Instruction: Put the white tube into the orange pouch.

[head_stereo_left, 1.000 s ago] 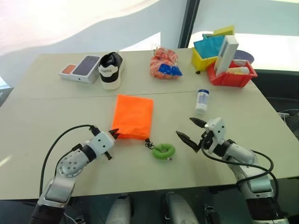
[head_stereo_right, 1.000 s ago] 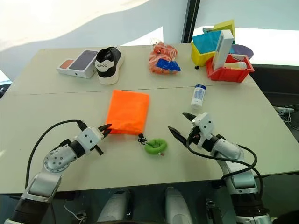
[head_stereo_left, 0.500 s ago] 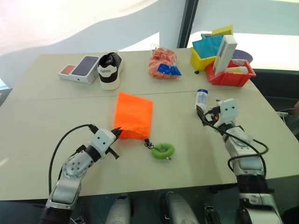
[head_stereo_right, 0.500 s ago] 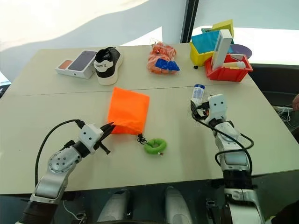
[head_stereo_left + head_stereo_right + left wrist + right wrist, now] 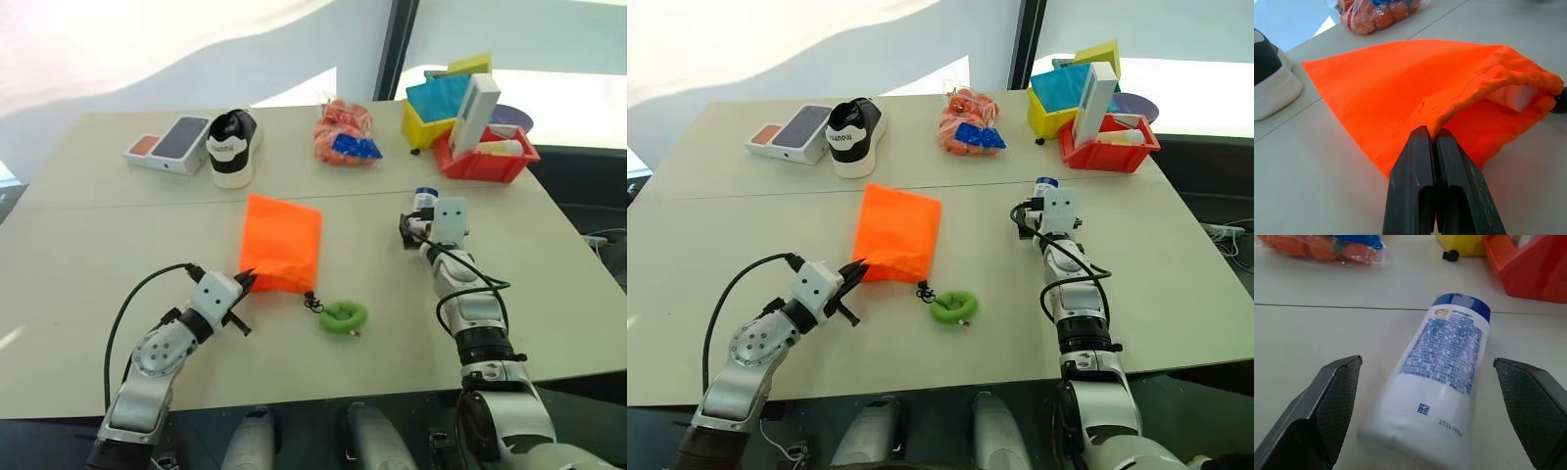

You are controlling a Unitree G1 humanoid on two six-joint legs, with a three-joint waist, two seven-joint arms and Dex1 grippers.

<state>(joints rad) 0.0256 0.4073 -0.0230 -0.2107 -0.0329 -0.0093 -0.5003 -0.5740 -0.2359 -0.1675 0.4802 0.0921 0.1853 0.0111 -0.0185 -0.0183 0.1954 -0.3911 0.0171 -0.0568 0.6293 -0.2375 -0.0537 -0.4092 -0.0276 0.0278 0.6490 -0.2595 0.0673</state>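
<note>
Left eye view: left gripper (image 5: 242,281) at the near corner of the orange pouch (image 5: 281,241), jaws pressed together on the hem. Pouch flat on the tabletop (image 5: 118,235), cord trailing to a green ring (image 5: 343,316) off to the side of those jaws. Right gripper (image 5: 419,221) reaching forward, white tube (image 5: 424,199) just ahead of its jaws, mostly hidden behind the wrist, blue cap showing.

Right eye view: same layout. Tube cap peeking past the right gripper; pouch well apart from that gripper, across bare tabletop. Shoe (image 5: 854,134), boxed phones (image 5: 789,132), orange packet bundle (image 5: 967,123) and bins (image 5: 1112,137) far beyond both sets of jaws, not involved.

Left wrist view: jaws shut, pinching the upper lip of the pouch at its mouth, lifting it a little so the opening gapes just beyond the fingertips (image 5: 1442,147). Soft, limp fabric; likely to sag shut if let go.

Right wrist view: jaws spread wide, one finger to each side of the tube, neither touching it. Tube lying on its side between them, cap end pointing away, printed label up. Probably light, rigid and smooth, prone to rolling on the tabletop. Best taken across the middle of the barrel, pads squarely on opposite sides, away from the cap.
</note>
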